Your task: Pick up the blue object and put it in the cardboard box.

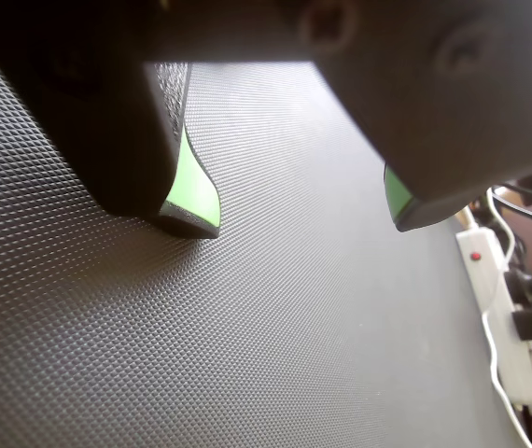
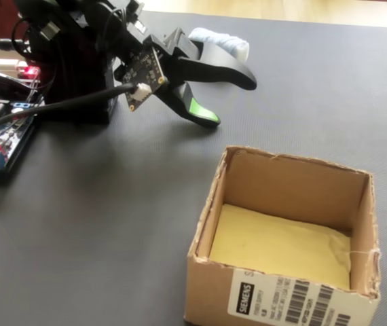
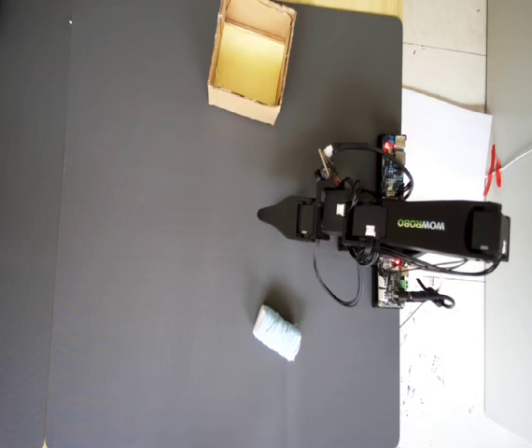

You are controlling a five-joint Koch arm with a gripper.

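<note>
Currently, gripper (image 1: 303,224): hanging low over bare black textured mat (image 1: 275,345), jaws parted, nothing between the green-padded tips.
Blue object (image 3: 276,332): lying on the mat in the overhead view, well apart from the gripper (image 3: 266,215), untouched; sitting just behind the jaws in the fixed view (image 2: 220,42).
Cardboard box (image 3: 245,101): standing open-topped on the opposite side of the arm, yellowish floor empty, ready for receiving.
Arm (image 3: 425,227): pointing between lump and box, aiming at neither.
Next, likely: swinging toward the lump, lowering, closing.
</note>
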